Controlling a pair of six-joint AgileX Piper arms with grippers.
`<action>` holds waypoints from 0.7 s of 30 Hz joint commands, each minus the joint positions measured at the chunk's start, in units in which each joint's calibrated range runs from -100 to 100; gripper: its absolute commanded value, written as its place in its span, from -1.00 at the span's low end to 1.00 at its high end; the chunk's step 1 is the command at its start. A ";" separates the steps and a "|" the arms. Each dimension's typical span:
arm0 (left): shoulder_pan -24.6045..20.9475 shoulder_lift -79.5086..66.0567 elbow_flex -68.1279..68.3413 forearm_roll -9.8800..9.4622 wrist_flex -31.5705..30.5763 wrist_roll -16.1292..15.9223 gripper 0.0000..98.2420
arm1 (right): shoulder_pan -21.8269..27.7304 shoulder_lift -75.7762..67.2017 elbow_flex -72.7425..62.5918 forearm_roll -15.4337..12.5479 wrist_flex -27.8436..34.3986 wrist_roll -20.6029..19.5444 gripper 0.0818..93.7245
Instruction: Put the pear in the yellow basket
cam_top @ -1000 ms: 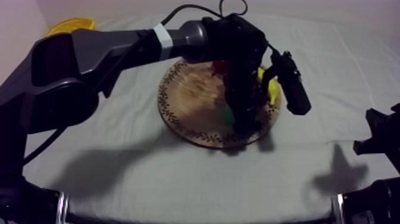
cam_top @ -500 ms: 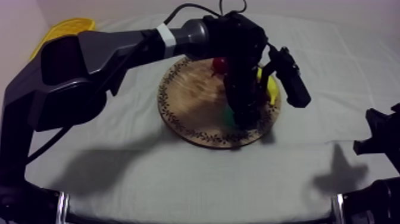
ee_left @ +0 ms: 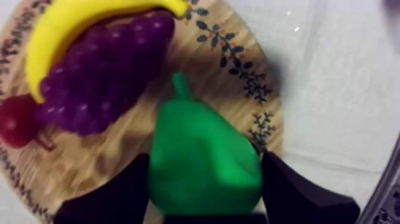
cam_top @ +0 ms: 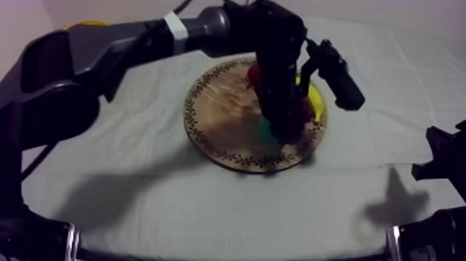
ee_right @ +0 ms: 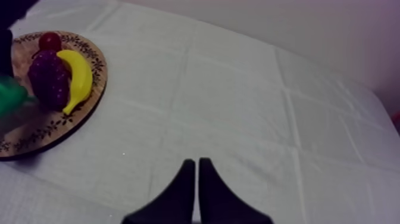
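Now the pear (ee_left: 202, 158) sits gripped in the left hand (ee_left: 205, 190).

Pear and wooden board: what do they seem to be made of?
The pear looks like moulded plastic: one even bright green, smooth skin, stem the same colour. It could also be rubbery. The wooden board looks like real wood with a matte finish: it shows grain streaks, and a dark leaf pattern is printed or burnt round the rim.
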 commanded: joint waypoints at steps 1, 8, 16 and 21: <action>-0.02 -3.92 0.27 -0.09 0.17 0.75 0.00 | -0.01 -0.01 -0.01 0.00 0.00 -0.01 -0.99; -0.93 -15.09 1.51 -1.61 3.11 3.36 0.00 | -0.01 -0.01 -0.01 0.00 0.00 -0.01 -0.99; -4.80 -25.97 3.49 -4.46 4.64 4.69 -0.02 | -0.01 -0.01 -0.01 0.00 0.00 -0.01 -0.99; -9.36 -31.41 5.55 -6.18 4.91 4.65 -0.02 | -0.01 -0.01 -0.01 0.00 0.00 -0.01 -0.99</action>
